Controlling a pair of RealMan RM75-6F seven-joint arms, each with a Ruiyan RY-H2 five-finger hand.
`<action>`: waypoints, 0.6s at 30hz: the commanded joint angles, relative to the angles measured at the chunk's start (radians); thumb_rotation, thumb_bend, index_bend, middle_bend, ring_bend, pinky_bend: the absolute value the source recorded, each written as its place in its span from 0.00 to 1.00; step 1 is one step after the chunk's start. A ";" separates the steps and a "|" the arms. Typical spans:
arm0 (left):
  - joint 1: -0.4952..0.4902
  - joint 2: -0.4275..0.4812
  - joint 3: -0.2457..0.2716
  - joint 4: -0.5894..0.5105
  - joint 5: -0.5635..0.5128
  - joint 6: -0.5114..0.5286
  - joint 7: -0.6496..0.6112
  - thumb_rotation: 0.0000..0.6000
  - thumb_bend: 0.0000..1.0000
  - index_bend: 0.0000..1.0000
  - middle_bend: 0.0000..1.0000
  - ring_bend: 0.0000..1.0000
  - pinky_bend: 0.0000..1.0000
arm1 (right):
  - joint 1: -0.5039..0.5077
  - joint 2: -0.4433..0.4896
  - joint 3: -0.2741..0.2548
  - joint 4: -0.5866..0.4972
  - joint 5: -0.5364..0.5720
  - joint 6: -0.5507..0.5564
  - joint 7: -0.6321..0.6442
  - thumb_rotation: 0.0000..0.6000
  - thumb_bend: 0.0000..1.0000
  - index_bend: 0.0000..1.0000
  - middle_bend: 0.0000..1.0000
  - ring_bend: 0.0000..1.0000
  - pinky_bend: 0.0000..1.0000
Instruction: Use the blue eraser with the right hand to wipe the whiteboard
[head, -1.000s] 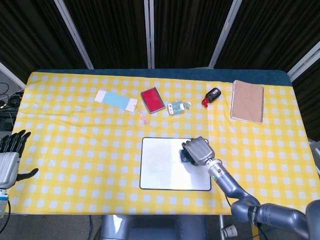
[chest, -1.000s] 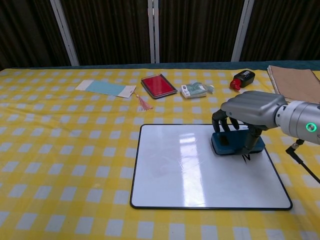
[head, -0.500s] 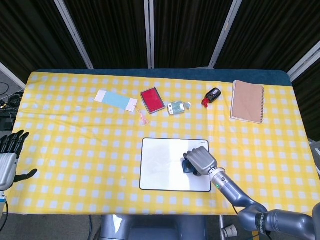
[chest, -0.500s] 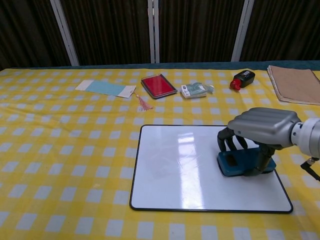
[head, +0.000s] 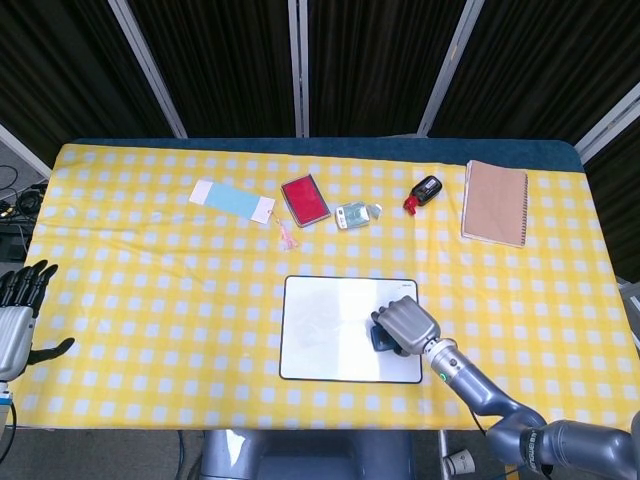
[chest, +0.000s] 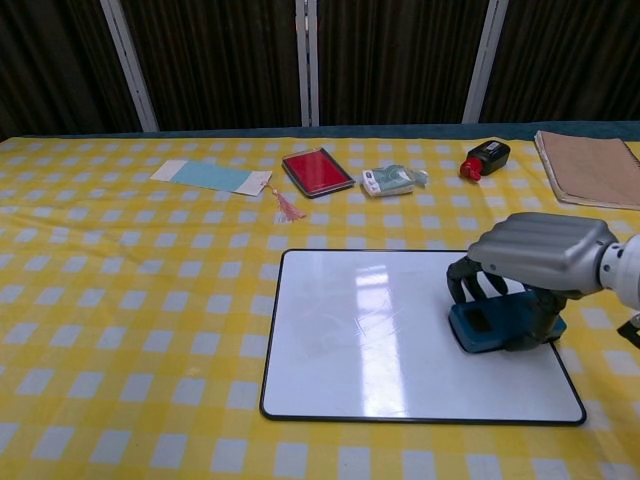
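The whiteboard (head: 330, 330) (chest: 370, 340) lies flat on the yellow checked cloth near the table's front edge. My right hand (head: 407, 325) (chest: 540, 255) grips the blue eraser (head: 381, 338) (chest: 495, 325) from above and presses it on the board's right part, close to the right edge. The board's surface looks white with faint smears. My left hand (head: 18, 320) hangs beside the table's left edge with fingers spread and nothing in it; the chest view does not show it.
Along the back lie a light blue bookmark (head: 232, 199), a red case (head: 305, 199), a small white and green object, a black bottle with a red cap (head: 424, 192) and a brown notebook (head: 495, 203).
My right hand has dragged the eraser down and to the right across the board, from the upper right area toward the lower right edge. The left hand stays put.
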 joint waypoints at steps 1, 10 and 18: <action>0.000 0.000 0.000 0.000 0.000 0.000 0.001 1.00 0.00 0.00 0.00 0.00 0.00 | 0.007 -0.028 0.018 0.062 0.019 0.021 -0.023 1.00 0.55 0.64 0.68 0.56 0.74; -0.001 -0.001 0.002 -0.003 0.003 0.000 0.005 1.00 0.00 0.00 0.00 0.00 0.00 | 0.015 -0.029 0.025 0.100 0.038 0.037 -0.065 1.00 0.56 0.64 0.68 0.56 0.74; -0.003 -0.003 0.003 -0.005 0.004 -0.001 0.009 1.00 0.00 0.00 0.00 0.00 0.00 | 0.016 0.025 -0.013 -0.012 0.049 0.010 -0.107 1.00 0.62 0.65 0.69 0.57 0.75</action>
